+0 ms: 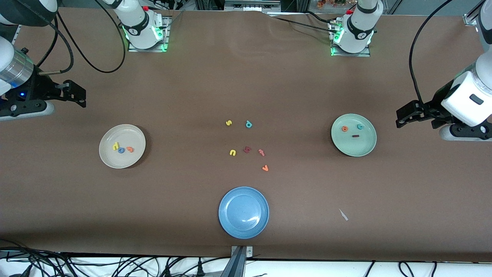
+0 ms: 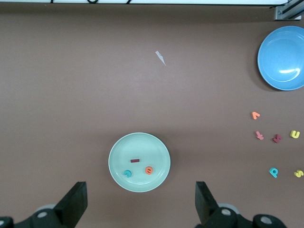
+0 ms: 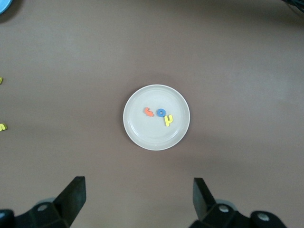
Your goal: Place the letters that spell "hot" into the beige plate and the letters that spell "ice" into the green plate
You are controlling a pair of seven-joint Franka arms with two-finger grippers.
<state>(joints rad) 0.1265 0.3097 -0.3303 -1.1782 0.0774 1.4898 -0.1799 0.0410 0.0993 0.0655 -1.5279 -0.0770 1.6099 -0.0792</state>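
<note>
I see both words sorted: h, o, t in the beige plate (image 1: 111,161), i, c, e in the green plate (image 1: 365,148). The left hand (image 1: 401,117) and the right hand (image 1: 78,96) hang wide and empty, each outboard of its own plate.

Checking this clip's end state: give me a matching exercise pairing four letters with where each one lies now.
Things:
1. blue "o"
2. teal "c"
3. orange "v"
4. yellow "s"

Places:
A. on the table, nearest of the loose letters to the blue plate
B. in the green plate
C. on the table, beside the teal "p"
D. in the beige plate

Pairs: 1-D, 2-B, 3-A, 4-C
</note>
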